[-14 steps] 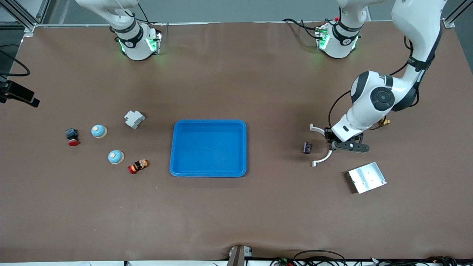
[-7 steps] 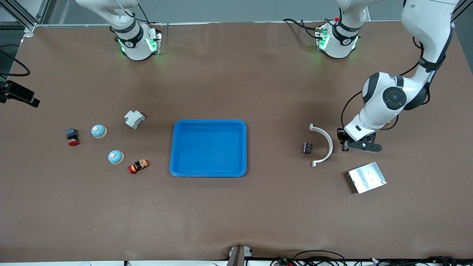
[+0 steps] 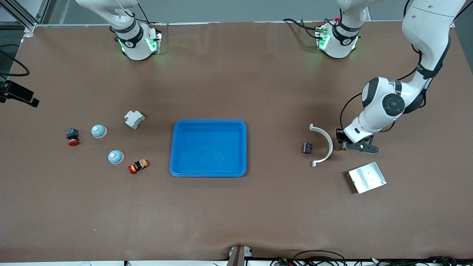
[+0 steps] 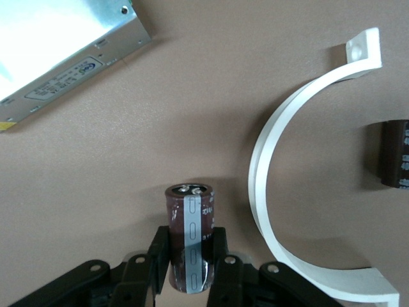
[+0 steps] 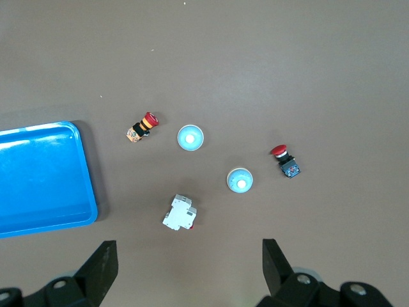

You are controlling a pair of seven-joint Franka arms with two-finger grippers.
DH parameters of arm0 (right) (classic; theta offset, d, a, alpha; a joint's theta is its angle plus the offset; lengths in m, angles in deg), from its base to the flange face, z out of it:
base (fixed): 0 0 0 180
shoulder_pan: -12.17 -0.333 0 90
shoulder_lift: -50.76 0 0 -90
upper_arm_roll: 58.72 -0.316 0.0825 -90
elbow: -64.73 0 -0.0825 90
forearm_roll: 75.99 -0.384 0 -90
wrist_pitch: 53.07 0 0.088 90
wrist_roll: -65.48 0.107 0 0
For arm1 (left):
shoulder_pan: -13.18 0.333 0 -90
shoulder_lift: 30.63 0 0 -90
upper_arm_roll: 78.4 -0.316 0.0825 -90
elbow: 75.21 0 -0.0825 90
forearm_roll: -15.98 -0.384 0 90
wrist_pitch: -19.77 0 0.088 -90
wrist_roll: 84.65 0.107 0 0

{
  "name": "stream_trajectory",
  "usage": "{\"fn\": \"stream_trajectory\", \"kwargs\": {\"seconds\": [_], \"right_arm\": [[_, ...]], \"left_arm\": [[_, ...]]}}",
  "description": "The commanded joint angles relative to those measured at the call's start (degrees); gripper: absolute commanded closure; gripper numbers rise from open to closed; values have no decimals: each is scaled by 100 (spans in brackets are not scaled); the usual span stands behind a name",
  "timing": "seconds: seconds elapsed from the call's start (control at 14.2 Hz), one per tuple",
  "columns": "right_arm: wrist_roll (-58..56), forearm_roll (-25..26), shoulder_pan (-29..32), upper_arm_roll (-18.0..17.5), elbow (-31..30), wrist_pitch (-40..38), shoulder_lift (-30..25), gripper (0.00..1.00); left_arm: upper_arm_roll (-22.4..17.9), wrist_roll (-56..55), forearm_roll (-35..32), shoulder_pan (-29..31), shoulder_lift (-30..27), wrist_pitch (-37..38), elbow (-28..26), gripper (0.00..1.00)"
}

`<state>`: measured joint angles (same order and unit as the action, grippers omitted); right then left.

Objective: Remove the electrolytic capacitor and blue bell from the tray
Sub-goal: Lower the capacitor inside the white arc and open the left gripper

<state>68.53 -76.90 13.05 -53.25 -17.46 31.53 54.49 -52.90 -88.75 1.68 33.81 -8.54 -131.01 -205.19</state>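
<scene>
Left tool [image 3: 343, 142] had pulled away from the white clamp [image 3: 324, 145], clamped on a capacitor [image 4: 189, 235], hanging beside that clamp; right tool [image 5: 185, 265] gaped, waiting above two bells [image 5: 190, 137]; tray [image 3: 208, 173] sat mid-worktop.

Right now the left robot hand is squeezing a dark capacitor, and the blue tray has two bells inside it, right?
Not quite. The left gripper does hold the capacitor, but the blue tray has nothing in it. The front view shows both bells sitting on the table, toward the right arm's end.
</scene>
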Motion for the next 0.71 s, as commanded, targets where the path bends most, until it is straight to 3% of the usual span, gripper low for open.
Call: {"fn": "stream_trajectory", "kwargs": {"seconds": [0.0, 0.63], "right_arm": [[47, -50, 114, -64, 71, -66, 23, 0], [55, -50, 123, -64, 71, -66, 23, 0]], "left_arm": [[69, 68, -99, 91, 67, -49, 52, 100], [60, 68, -108, 196, 182, -58, 52, 100]]}}
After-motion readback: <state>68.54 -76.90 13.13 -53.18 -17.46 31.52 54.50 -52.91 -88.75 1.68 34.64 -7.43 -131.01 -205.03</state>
